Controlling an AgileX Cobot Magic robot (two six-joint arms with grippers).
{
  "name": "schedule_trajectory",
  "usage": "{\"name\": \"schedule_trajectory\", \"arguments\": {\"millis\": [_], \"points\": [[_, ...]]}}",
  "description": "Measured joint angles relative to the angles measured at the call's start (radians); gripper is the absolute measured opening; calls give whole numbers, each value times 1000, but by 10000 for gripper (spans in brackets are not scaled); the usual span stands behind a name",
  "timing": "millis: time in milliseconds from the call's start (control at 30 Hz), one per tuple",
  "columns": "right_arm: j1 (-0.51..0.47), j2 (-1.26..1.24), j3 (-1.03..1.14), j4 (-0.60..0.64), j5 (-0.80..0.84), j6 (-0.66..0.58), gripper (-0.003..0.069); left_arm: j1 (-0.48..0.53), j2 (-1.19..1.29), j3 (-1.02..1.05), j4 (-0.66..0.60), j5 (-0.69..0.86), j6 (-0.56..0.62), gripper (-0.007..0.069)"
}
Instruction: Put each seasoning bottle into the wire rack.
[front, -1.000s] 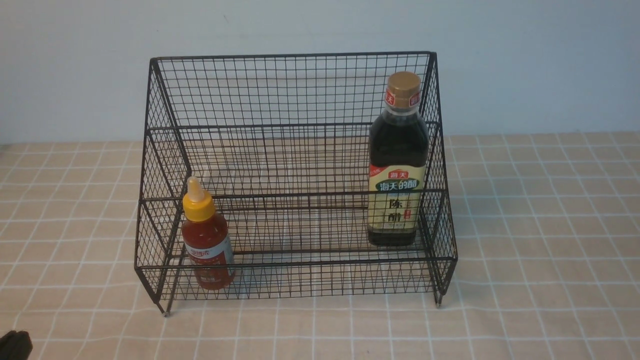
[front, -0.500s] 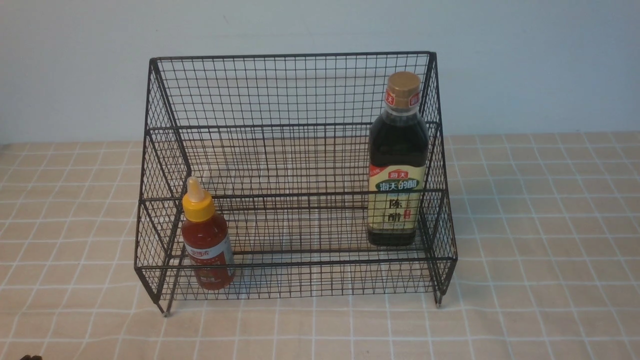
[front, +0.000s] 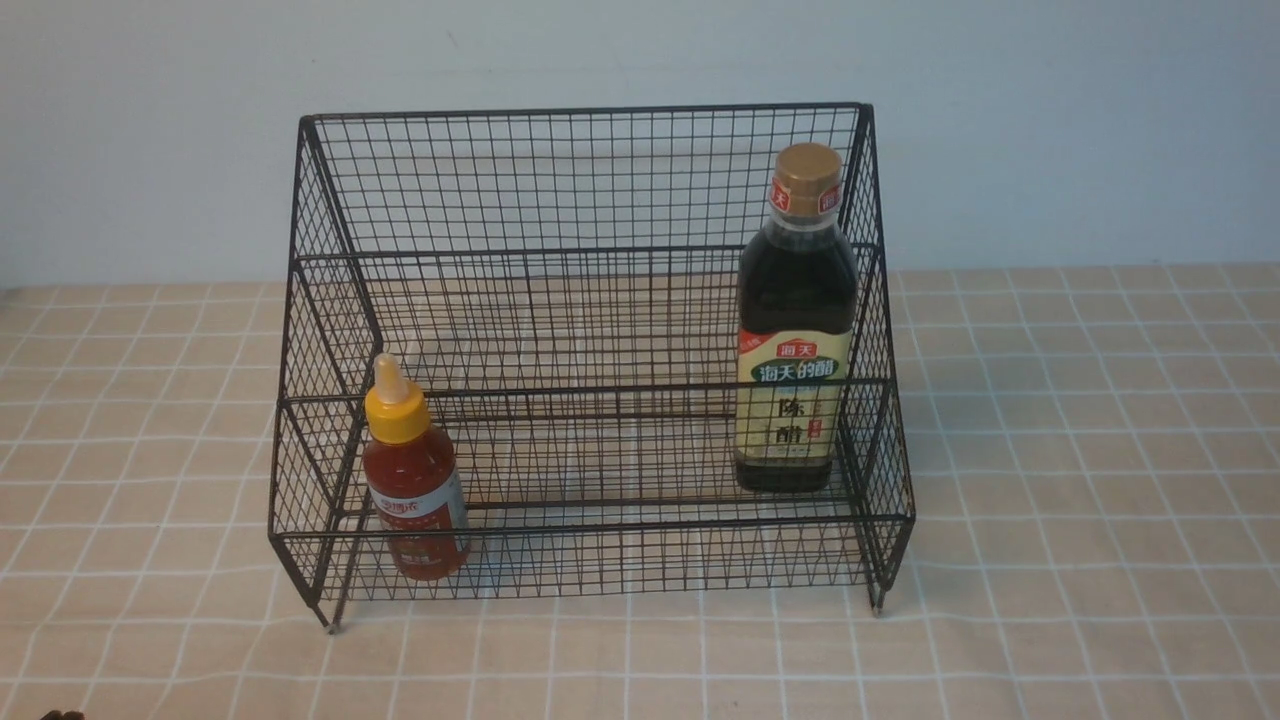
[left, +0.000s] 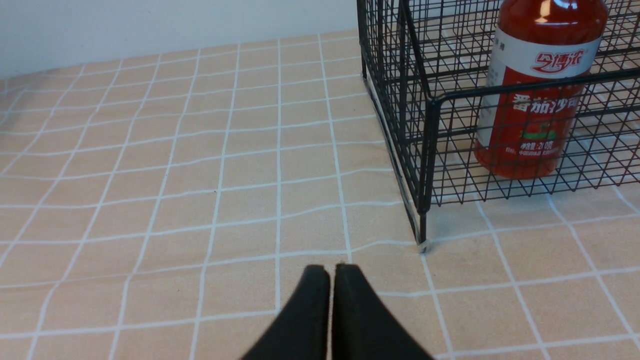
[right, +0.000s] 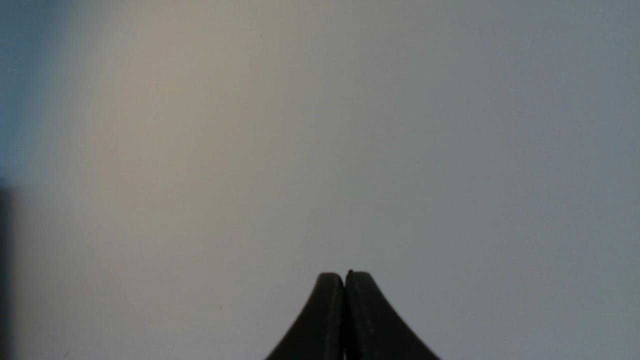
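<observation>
The seasoning bottles are both seated upright inside the wire rack (front: 590, 350). The red sauce bottle (front: 415, 480) is placed on the lower front tier at about 8 o'clock of the rack, close to the side mesh. The dark vinegar bottle (front: 795, 330) is set at about 3 o'clock, on what appears to be the raised rear tier, where its height is backed by the mesh. The task is judged complete. The left gripper (left: 330, 275) is pressed together, empty, over the checked tablecloth (left: 150, 175) off the rack's corner foot. The right gripper (right: 345, 280) is likewise pressed together, empty, facing a blank wall (right: 320, 125).
</observation>
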Motion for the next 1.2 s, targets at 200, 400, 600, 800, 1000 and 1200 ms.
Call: {"name": "schedule_trajectory", "arguments": {"millis": [200,400,600,800,1000,1200], "points": [[0,0,0,0,0,15,-13,0,0,0,0,0,0,-7],[0,0,2,41,-1,-26,-13,1,0,0,0,1,0,-7],[0,0,63,381,-10,-409,-13,1,0,0,0,1,0,-7],[0,0,157,708,-15,-779,-13,1,0,0,0,1,0,-7],[-52,0,294,752,-15,-858,-13,1,0,0,0,2,0,-7],[-290,0,486,728,18,-860,-13,1,0,0,0,2,0,-7]]}}
